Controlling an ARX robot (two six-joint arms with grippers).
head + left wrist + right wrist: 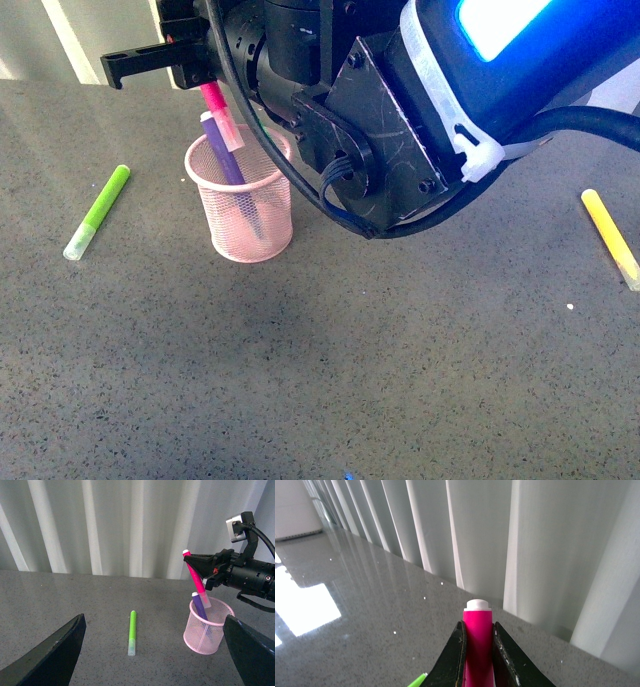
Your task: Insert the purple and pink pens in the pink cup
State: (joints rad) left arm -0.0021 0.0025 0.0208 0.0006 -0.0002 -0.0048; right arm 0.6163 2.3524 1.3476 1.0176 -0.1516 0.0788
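Right gripper [478, 625] clenched on pink pen [218, 108], tilted cap-down at pink cup [262, 228] mouth, likely to drop beside purple pen [226, 158] already inside; left gripper [153, 626] released, empty.

No readable text or labels anywhere.

Grey speckled table [330, 380], glossy, w/ a bright light patch in the right wrist view. Green marker [98, 211] lies flat on the left side, pale cap end nearer the front cam. Yellow marker [611, 237] lies flat at far right, well apart from the green one. White pleated curtain [107, 523] runs behind the table.
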